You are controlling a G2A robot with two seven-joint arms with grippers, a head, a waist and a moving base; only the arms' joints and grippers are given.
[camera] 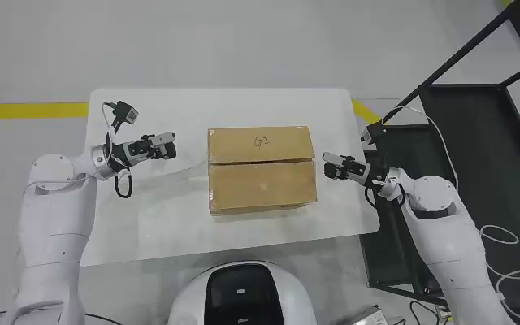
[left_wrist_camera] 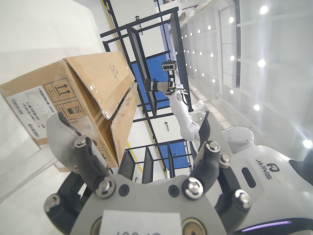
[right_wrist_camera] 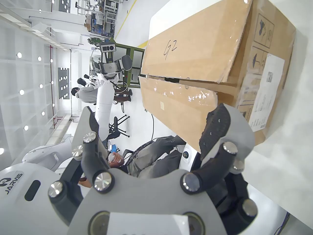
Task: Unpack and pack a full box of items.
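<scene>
Box (camera: 261, 169) sits mid-worktop (camera: 146, 211), both top flaps down. Its long axis runs 9 to 3 o'clock, and the centre seam (camera: 260, 162) between the flaps runs the same way.

Left fingers (camera: 168, 146): at 9 o'clock of the box, spread wide, holding nothing, pointing toward 3 o'clock at the short end face. A clear gap of bare worktop lies between them and that face.

Right fingers (camera: 331, 165): at 3 o'clock of the box, also spread wide and empty, pointing toward 9 o'clock, tips just beside the opposite end face, level with the seam.

Judgement: unpacking not begun; flaps need opening first. The right arm is nearer. Each flap hinges along a long edge, so it must be lifted at the seam and swung toward 12 or 6 o'clock. Whether the seam is taped I cannot tell.
</scene>
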